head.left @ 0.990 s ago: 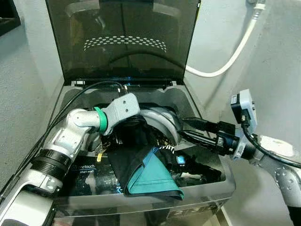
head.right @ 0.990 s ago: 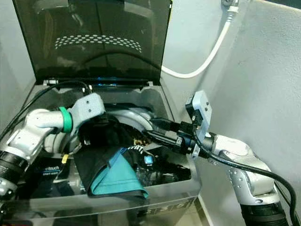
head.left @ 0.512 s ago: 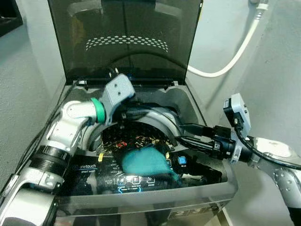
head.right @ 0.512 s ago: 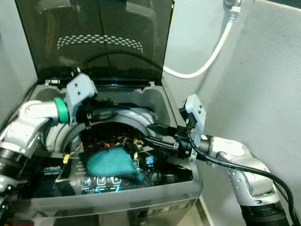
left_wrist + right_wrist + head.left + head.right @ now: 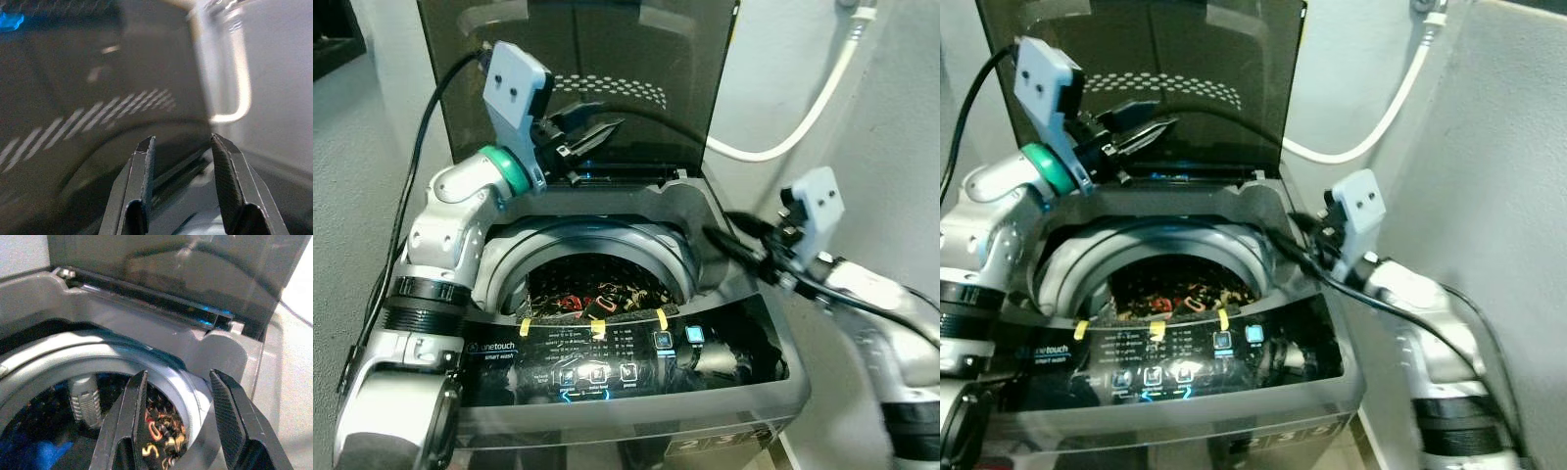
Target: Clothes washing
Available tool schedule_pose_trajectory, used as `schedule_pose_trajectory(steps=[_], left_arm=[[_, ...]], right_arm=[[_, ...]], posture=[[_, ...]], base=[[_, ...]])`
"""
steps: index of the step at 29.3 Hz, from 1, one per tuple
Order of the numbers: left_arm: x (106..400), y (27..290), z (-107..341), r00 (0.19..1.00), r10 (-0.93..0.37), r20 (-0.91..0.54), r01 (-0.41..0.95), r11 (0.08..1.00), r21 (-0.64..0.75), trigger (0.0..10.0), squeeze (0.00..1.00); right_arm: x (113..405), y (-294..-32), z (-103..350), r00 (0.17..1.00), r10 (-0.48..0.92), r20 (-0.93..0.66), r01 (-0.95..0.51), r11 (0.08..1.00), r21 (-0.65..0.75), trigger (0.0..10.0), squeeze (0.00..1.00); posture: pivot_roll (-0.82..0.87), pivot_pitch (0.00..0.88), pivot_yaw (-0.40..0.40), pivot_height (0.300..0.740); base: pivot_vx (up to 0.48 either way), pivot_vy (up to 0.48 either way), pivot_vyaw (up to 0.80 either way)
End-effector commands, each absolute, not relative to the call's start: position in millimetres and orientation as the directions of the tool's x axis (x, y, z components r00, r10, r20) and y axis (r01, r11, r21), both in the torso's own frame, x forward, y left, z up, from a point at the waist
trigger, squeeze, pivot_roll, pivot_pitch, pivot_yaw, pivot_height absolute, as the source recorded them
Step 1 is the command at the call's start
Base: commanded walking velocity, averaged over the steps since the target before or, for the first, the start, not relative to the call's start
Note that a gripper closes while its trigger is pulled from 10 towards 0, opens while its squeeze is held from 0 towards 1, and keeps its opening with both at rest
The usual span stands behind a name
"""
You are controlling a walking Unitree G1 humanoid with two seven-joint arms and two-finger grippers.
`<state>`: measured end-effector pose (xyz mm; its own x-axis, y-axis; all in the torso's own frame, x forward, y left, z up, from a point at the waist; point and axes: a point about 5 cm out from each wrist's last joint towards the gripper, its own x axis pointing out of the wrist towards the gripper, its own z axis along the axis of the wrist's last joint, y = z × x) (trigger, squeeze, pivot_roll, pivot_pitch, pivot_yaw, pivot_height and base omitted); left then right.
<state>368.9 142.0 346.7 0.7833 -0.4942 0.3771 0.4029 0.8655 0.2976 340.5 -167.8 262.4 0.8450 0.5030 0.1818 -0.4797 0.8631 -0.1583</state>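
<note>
Left eye view: clothes [image 5: 597, 291] were seen lying inside the washing machine [image 5: 607, 392] drum, its lid [image 5: 578, 78] raised. Left gripper [image 5: 597, 132], parted and empty, was held above the drum; right gripper [image 5: 176, 431], likewise released, beside its rim. Loading was judged done; closing and starting remained.

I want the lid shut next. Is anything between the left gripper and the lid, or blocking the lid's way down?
Nothing visible lies between the left gripper and the lid. The right gripper hangs over the tub's right rim, in the lid's way down.
</note>
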Motion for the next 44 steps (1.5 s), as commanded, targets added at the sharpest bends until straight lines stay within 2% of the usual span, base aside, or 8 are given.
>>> schedule_pose_trajectory(steps=[1,3,6,8,12,20,27,44], left_arm=[[368.7,143.5,331.2,0.837,-0.423,0.348,0.339,0.899,0.277,10.0,0.0],[361.2,144.9,321.3,0.861,-0.35,0.369,0.277,0.931,0.237,10.0,0.0],[358.9,145.8,319.6,0.867,-0.323,0.38,0.256,0.942,0.217,10.0,0.0],[350.3,149.9,315.6,0.885,-0.231,0.403,0.196,0.972,0.127,10.0,0.0],[339.2,154.7,308.5,0.901,-0.153,0.406,0.131,0.988,0.082,10.0,0.0],[324.1,158.8,288.9,0.927,-0.061,0.371,0.024,0.994,0.103,10.0,0.0],[317.2,152.5,283.0,0.933,-0.043,0.357,0.014,0.996,0.083,10.0,0.0],[312.0,148.1,281.9,0.938,-0.021,0.346,0.015,1.0,0.02,10.0,0.0]], right_arm=[[343.5,-163.7,258.0,0.875,0.438,0.206,-0.42,0.899,-0.125,10.0,0.0],[344.2,-148.0,253.8,0.882,0.401,0.246,-0.396,0.915,-0.071,10.0,0.0],[343.8,-143.2,253.0,0.881,0.397,0.257,-0.393,0.917,-0.068,10.0,0.0],[342.1,-129.5,251.1,0.876,0.383,0.292,-0.388,0.921,-0.045,10.0,0.0],[340.4,-120.8,252.5,0.868,0.366,0.335,-0.382,0.924,-0.022,10.0,0.0],[342.6,-117.2,255.1,0.863,0.353,0.361,-0.367,0.93,-0.031,10.0,0.0],[342.3,-116.4,252.2,0.864,0.352,0.36,-0.362,0.931,-0.042,10.0,0.0],[340.4,-115.5,242.3,0.866,0.358,0.349,-0.36,0.931,-0.061,10.0,0.0]], posture=[[0.04,0.066,0.027,0.74],[0.04,0.065,0.014,0.74],[0.04,0.065,0.014,0.74],[0.04,0.067,-0.009,0.74],[0.03,0.063,-0.025,0.74],[0.02,0.062,-0.03,0.74],[0.02,0.059,-0.026,0.74],[0.01,0.047,-0.02,0.74]], base=[[0.0,0.0,0.0],[0.0,0.0,0.0],[0.0,0.0,0.0],[0.0,0.0,0.0],[0.0,0.0,0.0],[0.0,0.0,0.0],[0.0,-0.034,0.0],[0.0,-0.345,0.0]])
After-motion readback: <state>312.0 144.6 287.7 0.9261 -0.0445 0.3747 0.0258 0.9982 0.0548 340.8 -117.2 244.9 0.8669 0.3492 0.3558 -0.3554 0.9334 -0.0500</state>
